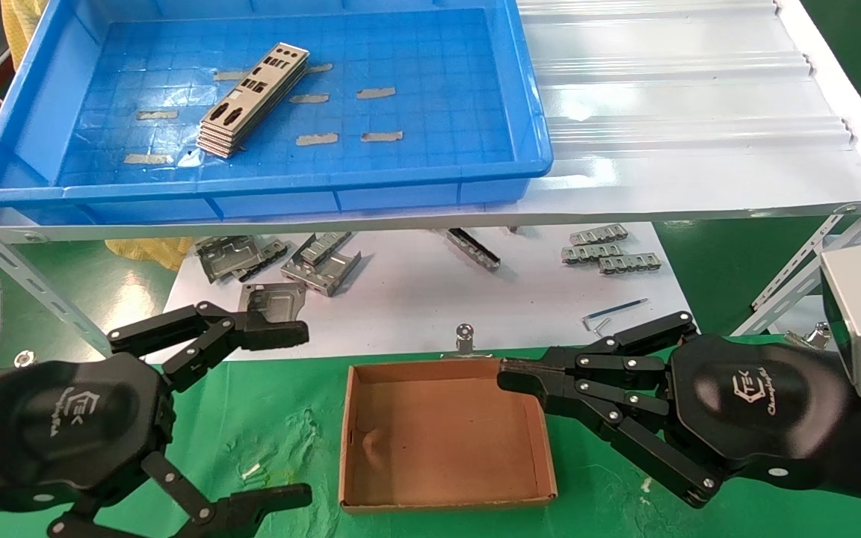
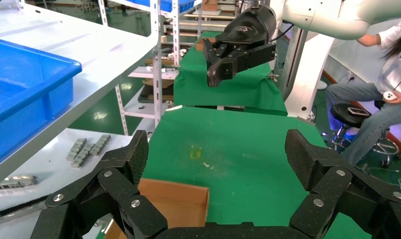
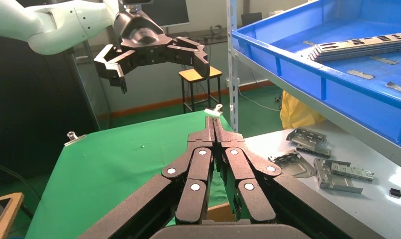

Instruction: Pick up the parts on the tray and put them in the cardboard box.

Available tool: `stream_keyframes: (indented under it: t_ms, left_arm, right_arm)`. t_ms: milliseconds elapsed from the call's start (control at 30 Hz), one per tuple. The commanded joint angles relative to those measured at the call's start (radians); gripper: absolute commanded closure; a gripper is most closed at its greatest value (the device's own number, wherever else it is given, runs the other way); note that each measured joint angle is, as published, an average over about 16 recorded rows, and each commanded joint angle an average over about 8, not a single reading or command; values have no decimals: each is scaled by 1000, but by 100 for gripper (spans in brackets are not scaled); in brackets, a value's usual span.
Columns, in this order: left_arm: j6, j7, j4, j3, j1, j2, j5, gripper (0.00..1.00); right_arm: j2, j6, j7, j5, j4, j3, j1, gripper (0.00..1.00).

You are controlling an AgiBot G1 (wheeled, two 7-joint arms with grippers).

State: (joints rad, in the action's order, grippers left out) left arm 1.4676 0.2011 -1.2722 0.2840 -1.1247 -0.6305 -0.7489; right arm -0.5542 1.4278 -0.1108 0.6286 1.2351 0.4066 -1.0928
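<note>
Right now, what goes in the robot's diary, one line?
parts: stacked in tray | cardboard box: empty | left gripper: open, moving | right gripper: shut, over box

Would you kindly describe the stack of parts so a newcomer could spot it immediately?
Look at the large blue tray on the white upper shelf. Left of its centre, on the gridded floor, lies a slanted stack of parts. Unlike the boxy grey brackets on the sheet below, these are thin, flat plates with small cutouts.
</note>
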Motion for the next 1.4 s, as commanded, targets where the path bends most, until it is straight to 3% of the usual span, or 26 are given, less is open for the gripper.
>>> stream_keyframes:
  t_ms: [33,300,633,1033,1300,1400]
  left_arm:
    - [-2,3,-3,-2,-3,0,4,0]
    - [-119,52,134,58,-261,-116,-160,0]
    - [-284,37,574,193,-630,-359,-455,0]
    - [-465,-81,1023,267,-853,-558,-612,0]
    - [-545,-87,1182,286,-911,-610,-649,0]
    - [-539,-80,1214,295,-924,-614,-662,0]
  right_arm:
    - [0,0,0,0,0,0,0,100]
    - [0,0,0,0,0,0,0,100]
    - [0,0,0,0,0,0,0,100]
    - [0,0,0,0,0,0,0,98]
    - [0,0,0,0,0,0,0,3]
    - [0,0,0,0,0,0,0,0]
